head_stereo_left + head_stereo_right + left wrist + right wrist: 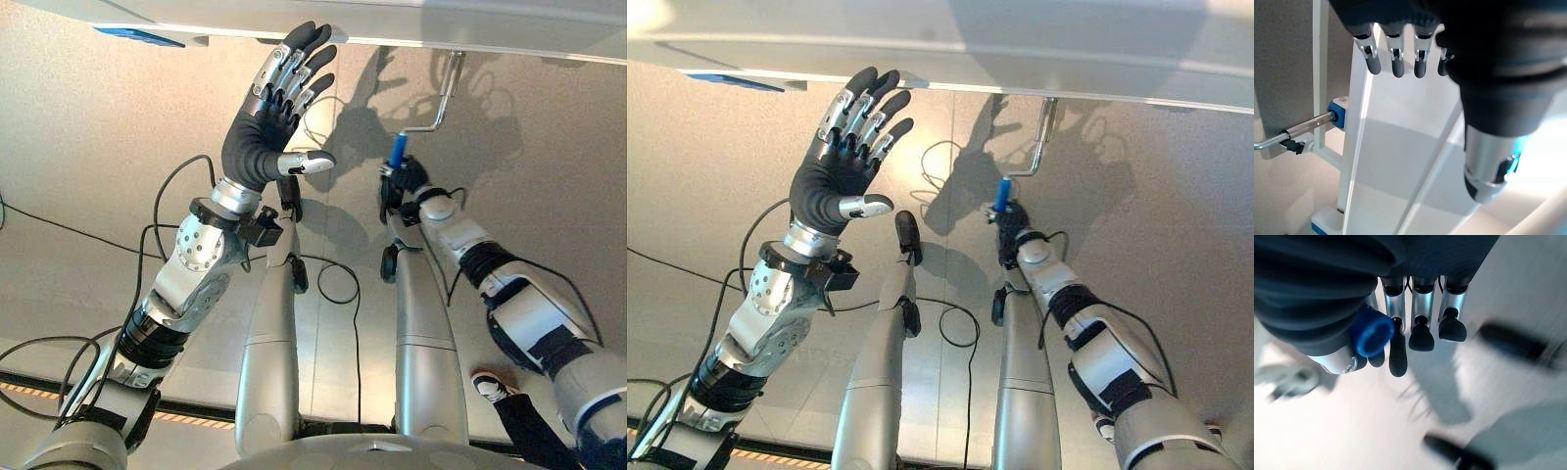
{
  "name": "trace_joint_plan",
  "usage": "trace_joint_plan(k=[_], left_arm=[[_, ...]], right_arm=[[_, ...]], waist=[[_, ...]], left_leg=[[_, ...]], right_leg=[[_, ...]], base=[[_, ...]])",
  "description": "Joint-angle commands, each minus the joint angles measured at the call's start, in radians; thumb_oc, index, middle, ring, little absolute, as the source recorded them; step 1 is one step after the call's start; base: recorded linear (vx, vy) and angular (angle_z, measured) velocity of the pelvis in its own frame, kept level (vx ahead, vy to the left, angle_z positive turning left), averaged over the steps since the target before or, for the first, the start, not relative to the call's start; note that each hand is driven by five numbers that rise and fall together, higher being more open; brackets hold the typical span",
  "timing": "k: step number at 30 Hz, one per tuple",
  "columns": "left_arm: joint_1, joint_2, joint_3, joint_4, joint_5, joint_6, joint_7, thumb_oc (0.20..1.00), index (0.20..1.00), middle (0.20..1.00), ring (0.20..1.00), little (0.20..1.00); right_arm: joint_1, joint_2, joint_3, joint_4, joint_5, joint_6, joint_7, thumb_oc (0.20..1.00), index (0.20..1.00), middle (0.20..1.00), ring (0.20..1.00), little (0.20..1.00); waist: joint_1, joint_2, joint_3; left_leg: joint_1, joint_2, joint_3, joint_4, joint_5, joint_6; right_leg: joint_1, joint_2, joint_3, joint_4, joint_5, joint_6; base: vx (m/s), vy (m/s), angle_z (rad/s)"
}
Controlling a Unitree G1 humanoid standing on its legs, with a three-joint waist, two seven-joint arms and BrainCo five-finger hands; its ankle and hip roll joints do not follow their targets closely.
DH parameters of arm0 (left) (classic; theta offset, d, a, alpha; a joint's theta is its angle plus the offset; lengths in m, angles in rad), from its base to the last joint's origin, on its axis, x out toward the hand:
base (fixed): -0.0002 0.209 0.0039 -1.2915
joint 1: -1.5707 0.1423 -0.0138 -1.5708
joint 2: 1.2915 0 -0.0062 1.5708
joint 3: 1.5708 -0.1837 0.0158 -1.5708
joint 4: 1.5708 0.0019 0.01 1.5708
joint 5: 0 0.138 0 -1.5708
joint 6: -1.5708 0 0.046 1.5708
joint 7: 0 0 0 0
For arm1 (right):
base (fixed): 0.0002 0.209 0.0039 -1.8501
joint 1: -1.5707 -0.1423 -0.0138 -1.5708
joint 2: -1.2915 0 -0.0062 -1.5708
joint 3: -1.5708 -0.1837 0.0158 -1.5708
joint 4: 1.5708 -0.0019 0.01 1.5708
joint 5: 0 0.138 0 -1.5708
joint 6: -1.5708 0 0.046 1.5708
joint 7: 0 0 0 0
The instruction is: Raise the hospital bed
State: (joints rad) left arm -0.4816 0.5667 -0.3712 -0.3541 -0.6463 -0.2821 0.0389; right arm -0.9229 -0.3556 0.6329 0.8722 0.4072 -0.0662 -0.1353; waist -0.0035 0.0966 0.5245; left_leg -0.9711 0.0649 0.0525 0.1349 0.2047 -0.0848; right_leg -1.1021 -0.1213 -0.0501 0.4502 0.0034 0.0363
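Right hand (404, 181) grips crank handle (1370, 337) (blue end).

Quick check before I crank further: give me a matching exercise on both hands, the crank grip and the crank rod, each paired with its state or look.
Things:
1. left hand
2. right hand
3. crank grip
4. crank rod

States:
A. blue, held in a fist
B. bare metal, bent, running up to the bed frame
C. raised, fingers spread, holding nothing
D. curled round the grip

Pairs: 1-C, 2-D, 3-A, 4-B
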Motion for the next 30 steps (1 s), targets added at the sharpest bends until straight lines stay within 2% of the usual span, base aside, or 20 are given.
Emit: trace_joint_plan(k=[1,6,11,12,14,15,16,17,18,19,20,25,30], left_arm=[[0.030,0.022,-0.018,-0.104,0.010,-0.073,-0.012,1.000,1.000,1.000,1.000,1.000],[0.034,0.031,-0.025,-0.107,0.011,-0.077,-0.022,1.000,1.000,1.000,1.000,1.000],[0.041,0.037,-0.024,-0.104,0.013,-0.080,-0.025,1.000,1.000,1.000,1.000,1.000],[0.042,0.038,-0.019,-0.100,0.021,-0.084,-0.021,1.000,1.000,1.000,1.000,1.000],[0.041,0.038,-0.019,-0.100,0.021,-0.084,-0.021,1.000,1.000,1.000,1.000,1.000],[0.048,0.044,-0.013,-0.102,0.032,-0.094,-0.007,1.000,1.000,1.000,1.000,1.000],[0.050,0.047,-0.012,-0.100,0.037,-0.095,-0.005,1.000,1.000,1.000,1.000,1.000],[0.049,0.046,-0.013,-0.100,0.037,-0.095,-0.005,1.000,1.000,1.000,1.000,1.000],[0.055,0.055,-0.006,-0.100,0.040,-0.095,-0.004,1.000,1.000,1.000,1.000,1.000],[0.074,0.074,0.012,-0.106,0.042,-0.099,-0.007,1.000,1.000,1.000,1.000,1.000],[0.074,0.073,0.010,-0.106,0.042,-0.099,-0.007,1.000,1.000,1.000,1.000,1.000],[0.137,0.120,0.061,-0.137,0.015,-0.099,-0.047,1.000,1.000,1.000,1.000,1.000],[0.216,0.138,0.128,-0.169,-0.046,-0.094,-0.111,1.000,1.000,1.000,1.000,1.000]], right_arm=[[-0.027,0.237,0.133,-0.139,-0.093,-0.087,0.131,0.200,0.200,0.200,0.200,0.200],[-0.023,0.251,0.201,-0.202,-0.143,-0.083,0.173,0.200,0.200,0.200,0.200,0.200],[-0.013,0.240,0.215,-0.319,-0.075,-0.100,0.199,0.200,0.200,0.200,0.200,0.200],[-0.004,0.219,0.193,-0.385,-0.002,-0.121,0.191,0.200,0.200,0.200,0.200,0.200],[-0.004,0.217,0.193,-0.386,-0.001,-0.120,0.192,0.200,0.200,0.200,0.200,0.200],[0.043,0.134,0.127,-0.573,0.150,-0.174,0.178,0.200,0.200,0.200,0.200,0.200],[0.062,0.096,0.097,-0.625,0.180,-0.193,0.173,0.200,0.200,0.200,0.200,0.200],[0.063,0.094,0.096,-0.628,0.180,-0.192,0.173,0.200,0.200,0.200,0.200,0.200],[0.079,0.049,0.064,-0.698,0.182,-0.211,0.162,0.200,0.200,0.200,0.200,0.200],[0.134,-0.042,-0.016,-0.815,0.221,-0.245,0.153,0.200,0.200,0.200,0.200,0.200],[0.136,-0.043,-0.017,-0.817,0.220,-0.243,0.153,0.200,0.200,0.200,0.200,0.200],[0.321,-0.202,-0.232,-1.026,0.231,-0.290,0.138,0.200,0.200,0.200,0.200,0.200],[0.501,-0.252,-0.450,-1.138,0.311,-0.336,0.162,0.200,0.200,0.200,0.200,0.200]], waist=[[0.022,0.035,-0.004],[0.019,0.036,-0.004],[0.013,0.034,-0.004],[0.009,0.031,-0.004],[0.009,0.031,-0.004],[-0.006,0.019,-0.004],[-0.012,0.016,-0.004],[-0.011,0.017,-0.004],[-0.018,0.012,-0.004],[-0.032,0.005,-0.004],[-0.031,0.005,-0.004],[-0.066,-0.017,-0.004],[-0.093,-0.035,-0.004]], left_leg=[[-0.013,-0.085,0.064,0.165,-0.175,0.042],[-0.009,-0.082,0.063,0.168,-0.176,0.041],[-0.006,-0.079,0.063,0.164,-0.174,0.040],[-0.006,-0.078,0.064,0.165,-0.173,0.040],[-0.006,-0.077,0.064,0.165,-0.173,0.040],[-0.009,-0.075,0.065,0.166,-0.171,0.038],[-0.008,-0.075,0.065,0.164,-0.171,0.037],[-0.007,-0.075,0.065,0.164,-0.171,0.037],[-0.005,-0.075,0.064,0.163,-0.170,0.036],[-0.001,-0.075,0.067,0.162,-0.171,0.036],[0.000,-0.074,0.067,0.161,-0.171,0.036],[0.021,-0.072,0.070,0.155,-0.178,0.039],[0.050,-0.066,0.070,0.151,-0.181,0.035]], right_leg=[[0.089,-0.053,0.013,-0.237,0.134,0.140],[0.091,-0.053,0.013,-0.233,0.132,0.139],[0.092,-0.052,0.016,-0.232,0.131,0.139],[0.089,-0.052,0.015,-0.230,0.130,0.138],[0.089,-0.052,0.015,-0.230,0.130,0.138],[0.086,-0.052,0.015,-0.225,0.130,0.138],[0.086,-0.051,0.015,-0.225,0.130,0.139],[0.086,-0.051,0.015,-0.225,0.130,0.139],[0.087,-0.051,0.016,-0.223,0.129,0.140],[0.090,-0.050,0.017,-0.224,0.128,0.141],[0.091,-0.049,0.017,-0.224,0.128,0.141],[0.102,-0.045,0.019,-0.221,0.126,0.145],[0.127,-0.037,0.021,-0.217,0.117,0.146]], base=[[0.00,0.000,0.00],[0.00,0.000,0.00],[0.00,0.000,0.00],[0.00,0.000,0.00],[0.00,0.000,0.00],[0.00,0.000,0.00],[0.00,0.000,0.00],[0.00,0.000,0.00],[0.01,-0.007,0.05],[0.01,-0.007,0.04],[0.00,0.000,0.00],[0.00,-0.014,0.03],[0.00,-0.062,0.06]])
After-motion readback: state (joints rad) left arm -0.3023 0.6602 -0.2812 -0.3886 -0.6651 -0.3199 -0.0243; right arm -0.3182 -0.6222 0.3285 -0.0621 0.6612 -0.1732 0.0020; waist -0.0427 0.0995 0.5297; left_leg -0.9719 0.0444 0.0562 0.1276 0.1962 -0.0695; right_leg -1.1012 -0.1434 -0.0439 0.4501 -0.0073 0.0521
